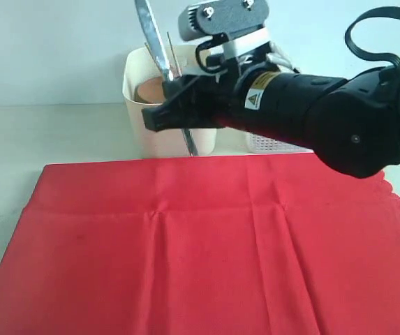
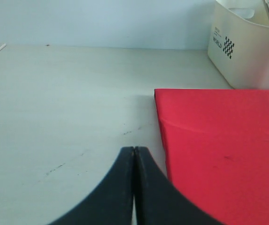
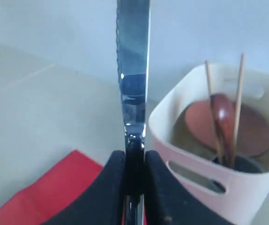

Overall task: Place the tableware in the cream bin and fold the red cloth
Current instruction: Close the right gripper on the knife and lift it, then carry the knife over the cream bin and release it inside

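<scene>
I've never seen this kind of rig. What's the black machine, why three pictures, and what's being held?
It is a robot with two arms. The wide picture comes from a camera off the arms; the other two come from cameras on each wrist. The right gripper clamps a silver table knife upright, close to the cream bin but outside it. The bin holds a round brown plate, a wooden spoon and chopsticks. The left gripper is shut and empty above the table, beside the spread red cloth.
</scene>
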Motion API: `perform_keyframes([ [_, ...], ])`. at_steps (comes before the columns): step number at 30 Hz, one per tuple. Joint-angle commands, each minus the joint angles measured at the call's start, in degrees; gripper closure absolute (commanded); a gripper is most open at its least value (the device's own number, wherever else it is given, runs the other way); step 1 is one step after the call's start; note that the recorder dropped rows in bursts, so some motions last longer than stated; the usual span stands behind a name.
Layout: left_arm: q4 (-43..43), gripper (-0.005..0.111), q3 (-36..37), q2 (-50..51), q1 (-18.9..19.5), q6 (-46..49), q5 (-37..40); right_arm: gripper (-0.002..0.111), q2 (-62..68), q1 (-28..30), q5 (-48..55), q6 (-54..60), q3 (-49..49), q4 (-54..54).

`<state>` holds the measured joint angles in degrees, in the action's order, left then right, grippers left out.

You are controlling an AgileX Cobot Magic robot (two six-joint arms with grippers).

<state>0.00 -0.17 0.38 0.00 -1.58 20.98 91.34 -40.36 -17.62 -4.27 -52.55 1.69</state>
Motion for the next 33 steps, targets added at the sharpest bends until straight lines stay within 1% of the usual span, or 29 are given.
perform_keyframes([
  [1,0.0,0.107,0.2,-0.4,0.0,0.2,-0.7,0.108,-0.1,4.3,-12.1,-0.1,0.1,0.0],
  [4,0.0,0.107,0.2,-0.4,0.0,0.2,-0.7,0.108,1.2,7.0,-17.5,-1.4,-0.2,0.0],
  [7,0.0,0.107,0.2,-0.4,0.0,0.2,-0.7,0.108,3.5,8.8,-18.2,-1.4,-2.6,-0.4],
  [9,0.0,0.107,0.2,-0.4,0.0,0.2,-0.7,0.108,7.1,10.2,-18.2,-1.4,-6.3,-1.7],
  [13,0.0,0.107,0.2,-0.4,0.0,0.2,-0.7,0.108,16.7,12.4,-18.2,-3.3,-16.4,-8.9],
  [15,0.0,0.107,0.2,-0.4,0.0,0.2,-0.7,0.108,23.3,14.2,-18.2,-8.5,-22.8,-13.2],
  [19,0.0,0.107,0.2,-0.4,0.0,0.2,-0.7,0.108,31.5,16.5,-18.1,-16.3,-30.8,-22.0],
  [23,0.0,0.107,0.2,-0.4,0.0,0.2,-0.7,0.108,36.3,17.4,-18.1,-15.0,-33.7,-23.2],
  [29,0.0,0.107,0.2,-0.4,0.0,0.2,-0.7,0.108,40.1,17.8,-18.1,-12.9,-36.0,-23.7],
  [33,0.0,0.107,0.2,-0.4,0.0,0.2,-0.7,0.108,42.0,17.8,-18.2,-12.7,-37.3,-26.6],
])
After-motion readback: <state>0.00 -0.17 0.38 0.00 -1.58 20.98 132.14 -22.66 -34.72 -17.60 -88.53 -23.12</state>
